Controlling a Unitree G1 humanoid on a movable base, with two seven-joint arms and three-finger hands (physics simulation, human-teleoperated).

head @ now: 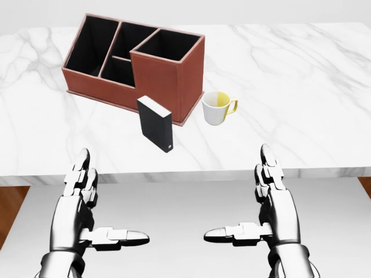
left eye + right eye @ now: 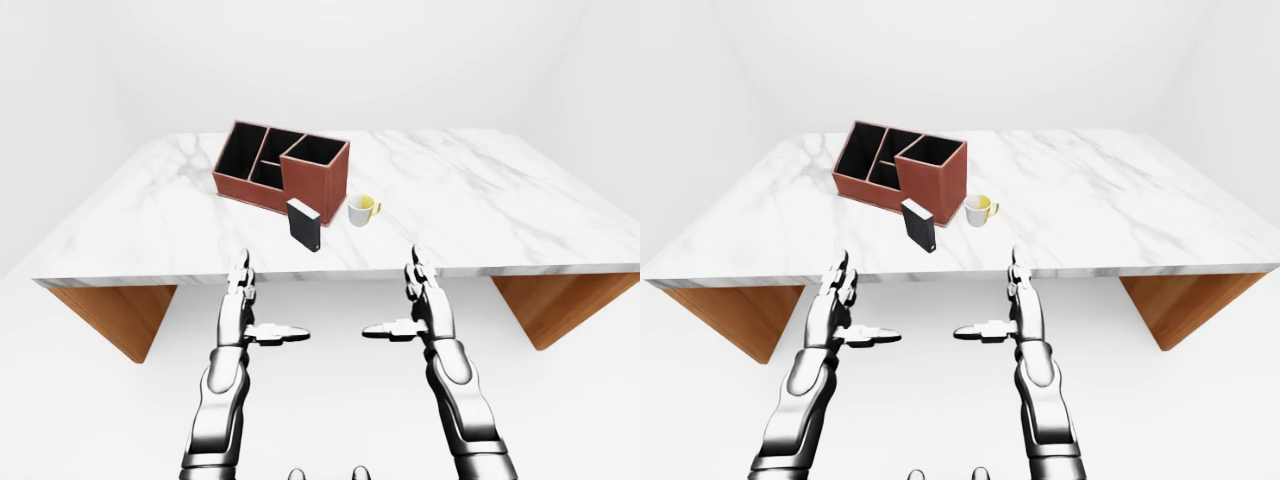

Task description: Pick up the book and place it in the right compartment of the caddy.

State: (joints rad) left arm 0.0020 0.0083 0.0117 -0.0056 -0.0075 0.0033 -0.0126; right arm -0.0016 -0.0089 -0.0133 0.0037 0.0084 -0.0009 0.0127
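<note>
Bench: You are looking at a white marble top on wooden legs; it spans nearly the whole width of the left-eye view and carries everything else.
Caddy: Take this as your landmark. It is a reddish-brown box with black insides, standing on the bench in the upper left of the head view. Its tall right compartment is open at the top and nothing shows inside it; the lower compartments lie to its left.
Left robot hand: It hangs off the bench, below its near edge and down-left of the caddy in the head view. Its fingers are straight and spread, the thumb pointing inward, and it grips nothing.
Right robot hand: It mirrors the other hand, down-right of the caddy and also off the bench. Its fingers are extended, the thumb points inward toward the other hand, and it is empty.
Book: Your task thing is a black book standing upright on the bench just below the caddy's tall right compartment, very close to its lower wall; you cannot tell whether they touch. Both hands are well apart from it.
Mug: A small white mug with a yellow inside and handle stands just right of the caddy, handle turned away from it.
</note>
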